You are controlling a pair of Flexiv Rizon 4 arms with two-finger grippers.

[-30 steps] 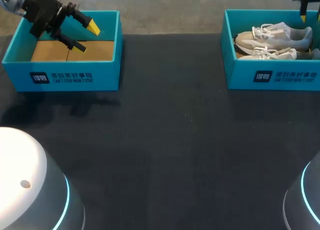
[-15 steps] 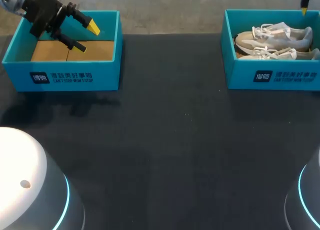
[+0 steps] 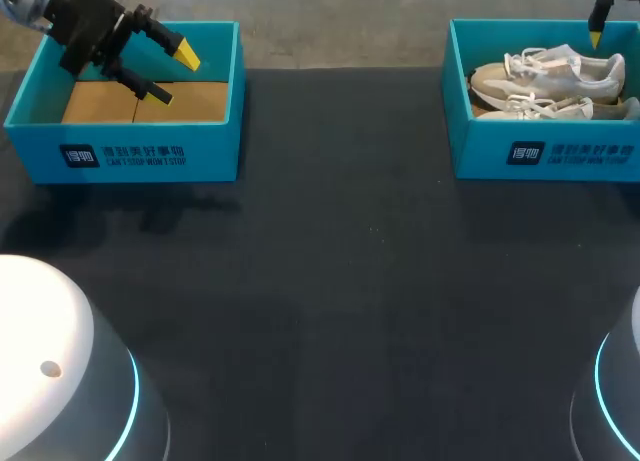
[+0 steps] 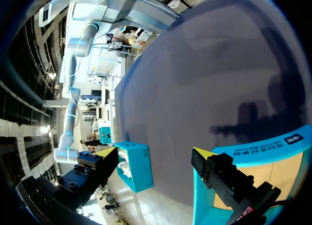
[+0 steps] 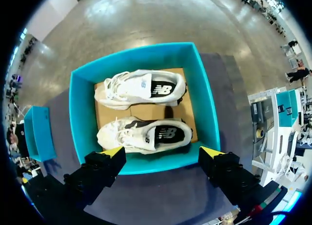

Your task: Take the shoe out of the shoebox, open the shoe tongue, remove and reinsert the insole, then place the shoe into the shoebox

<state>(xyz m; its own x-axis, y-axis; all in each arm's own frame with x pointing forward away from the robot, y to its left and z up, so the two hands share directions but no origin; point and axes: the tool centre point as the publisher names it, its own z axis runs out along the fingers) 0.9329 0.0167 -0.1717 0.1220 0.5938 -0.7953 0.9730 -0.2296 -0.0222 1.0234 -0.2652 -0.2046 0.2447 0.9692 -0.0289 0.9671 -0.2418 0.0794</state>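
- Shoes made up a pale pair with white laces, the far shoe (image 3: 548, 71) and the near shoe (image 3: 535, 107), and both lay inside the right shoebox (image 3: 480, 151).
- Each shoe rested on its sole on that box's brown cardboard floor (image 5: 146, 110). Their toes pointed toward the table's middle, and a strip of cardboard showed between them.
- The right shoebox, teal and lidless, stood at the far right of the dark table (image 3: 350, 281).
- The right gripper (image 5: 162, 153) hung above the right shoebox. Its jaws were spread wide with nothing between them, and they touched neither shoe.
- In the right wrist view the two yellow tips sat over the box's near wall, with the near shoe just ahead of them.
- In the head view only one yellow fingertip (image 3: 597, 33) of that arm showed, above the box's far wall.
- The left shoebox (image 3: 215, 131), also teal, stood at the far left of the table, well apart from the right one. Only its cardboard bottom showed inside.
- The left gripper (image 3: 172, 74) hovered over the left shoebox at a slant. Its jaws were parted and held nothing.
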